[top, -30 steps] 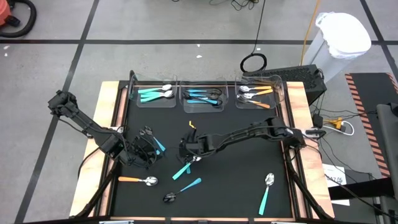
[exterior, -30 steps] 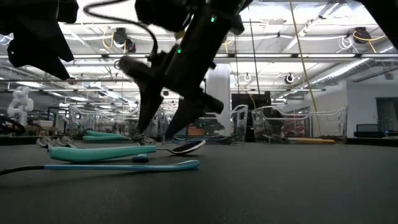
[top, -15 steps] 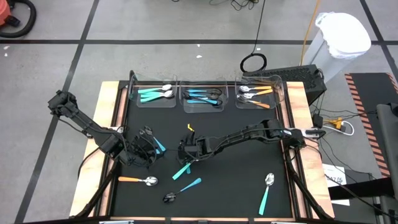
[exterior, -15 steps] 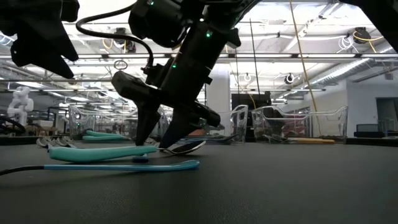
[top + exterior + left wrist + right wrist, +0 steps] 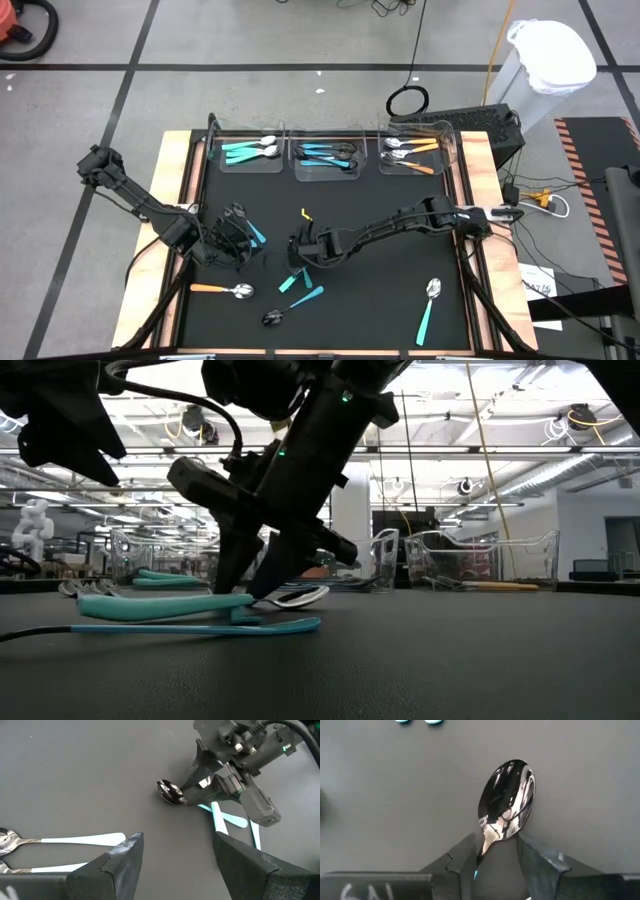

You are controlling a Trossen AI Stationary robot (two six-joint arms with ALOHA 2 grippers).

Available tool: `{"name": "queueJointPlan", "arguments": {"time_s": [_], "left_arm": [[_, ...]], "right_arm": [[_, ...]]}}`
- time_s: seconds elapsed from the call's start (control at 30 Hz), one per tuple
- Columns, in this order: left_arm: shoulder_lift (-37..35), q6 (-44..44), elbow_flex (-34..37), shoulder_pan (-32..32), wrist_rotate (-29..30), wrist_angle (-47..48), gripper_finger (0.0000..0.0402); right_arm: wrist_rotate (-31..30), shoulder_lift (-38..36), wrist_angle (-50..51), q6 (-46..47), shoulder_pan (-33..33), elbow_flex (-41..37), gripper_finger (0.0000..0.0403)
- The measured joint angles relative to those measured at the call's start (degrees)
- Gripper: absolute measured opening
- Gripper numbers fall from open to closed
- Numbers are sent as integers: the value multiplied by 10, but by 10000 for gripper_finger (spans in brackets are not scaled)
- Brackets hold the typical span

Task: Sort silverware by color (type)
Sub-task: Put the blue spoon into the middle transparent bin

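Though partly hidden, spoon [image 5: 507, 795] between right pincer [image 5: 496, 857] fingers

No legible text; perhaps faint, unreadable marks on right wrist [image 5: 365, 892].

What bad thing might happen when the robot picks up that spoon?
1. The right gripper has its jaws only at the thin neck of the spoon, so it might slip or swing when lifted.
2. Another teal spoon lies right beside it on the table and could get bumped or dragged.
3. The left gripper hovers nearby, so the arms might collide.
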State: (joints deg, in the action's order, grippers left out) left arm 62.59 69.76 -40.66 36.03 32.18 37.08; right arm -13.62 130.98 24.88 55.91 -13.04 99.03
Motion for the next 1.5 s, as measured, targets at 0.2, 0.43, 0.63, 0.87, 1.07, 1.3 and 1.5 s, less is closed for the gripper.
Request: {"name": "queueJointPlan", "arguments": {"time_s": [0.2,0.43,0.63,0.87,1.07,1.3,1.5], "left_arm": [[0,0,0,0,0,0,239],[0,0,0,0,0,0,239],[0,-1,0,0,0,0,239],[0,-1,0,0,-2,3,239],[0,0,0,4,-5,16,239],[0,-1,0,4,-4,17,239],[0,-2,0,4,6,21,239]], "right_arm": [[-3,0,9,13,-2,0,153],[-13,0,33,-9,-2,0,101],[-12,0,39,-15,3,0,11],[0,-25,71,-22,13,2,6],[-10,-92,95,-52,24,9,4],[-51,-181,100,-84,38,9,2],[-118,-256,97,-148,48,10,1]]}}
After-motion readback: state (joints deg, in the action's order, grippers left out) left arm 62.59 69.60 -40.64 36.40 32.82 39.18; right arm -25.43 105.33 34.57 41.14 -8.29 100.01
